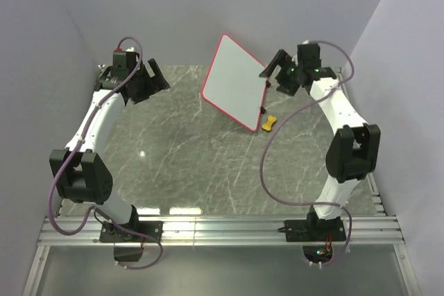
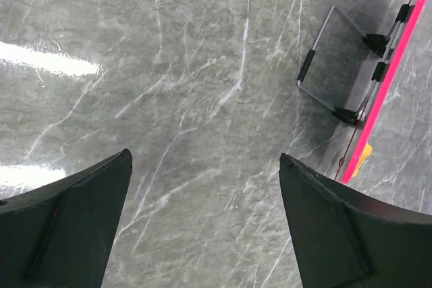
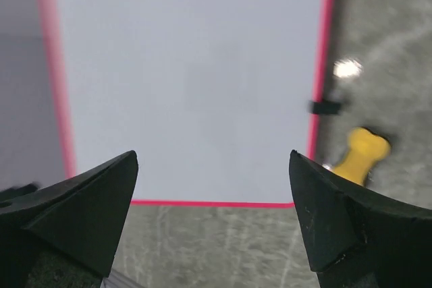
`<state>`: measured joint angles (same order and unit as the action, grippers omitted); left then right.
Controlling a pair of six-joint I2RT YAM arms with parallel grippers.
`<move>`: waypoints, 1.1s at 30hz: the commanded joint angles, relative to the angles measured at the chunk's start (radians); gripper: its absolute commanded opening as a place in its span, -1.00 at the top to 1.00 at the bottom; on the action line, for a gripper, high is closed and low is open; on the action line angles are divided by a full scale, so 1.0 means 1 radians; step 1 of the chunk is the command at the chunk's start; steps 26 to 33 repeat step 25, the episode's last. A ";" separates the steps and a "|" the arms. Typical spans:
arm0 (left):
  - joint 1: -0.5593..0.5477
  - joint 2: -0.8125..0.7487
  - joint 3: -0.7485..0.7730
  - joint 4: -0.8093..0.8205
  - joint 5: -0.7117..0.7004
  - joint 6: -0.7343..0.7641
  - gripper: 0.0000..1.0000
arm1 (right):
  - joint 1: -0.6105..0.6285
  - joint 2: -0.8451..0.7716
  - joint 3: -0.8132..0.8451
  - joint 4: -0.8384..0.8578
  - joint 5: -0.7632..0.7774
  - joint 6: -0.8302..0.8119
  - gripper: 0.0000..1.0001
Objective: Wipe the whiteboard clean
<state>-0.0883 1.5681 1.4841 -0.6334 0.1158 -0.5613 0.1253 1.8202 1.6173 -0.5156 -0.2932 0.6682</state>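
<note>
The whiteboard (image 1: 236,88) stands tilted at the back middle of the table, white with a thin red rim, and its face shows no marks. In the right wrist view the whiteboard (image 3: 189,79) fills the upper frame. A small orange-yellow eraser (image 1: 269,123) lies on the table by the board's lower right corner; in the right wrist view the eraser (image 3: 361,156) is just past the rim. My right gripper (image 1: 272,68) hangs open by the board's right edge, and between the tips of the right gripper (image 3: 214,166) there is nothing. My left gripper (image 1: 154,77) is open at the back left, well apart from the board.
Grey marble tabletop (image 1: 194,164). The left wrist view shows my left gripper (image 2: 206,166) over bare marble, the board's wire stand (image 2: 337,65), its red rim (image 2: 388,79) and a bit of the eraser (image 2: 363,156). Grey walls close in behind and at both sides.
</note>
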 commanded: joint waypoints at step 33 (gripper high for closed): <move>0.001 0.023 0.064 -0.023 -0.110 0.098 -0.91 | -0.029 -0.418 -0.291 0.320 0.030 0.062 -0.99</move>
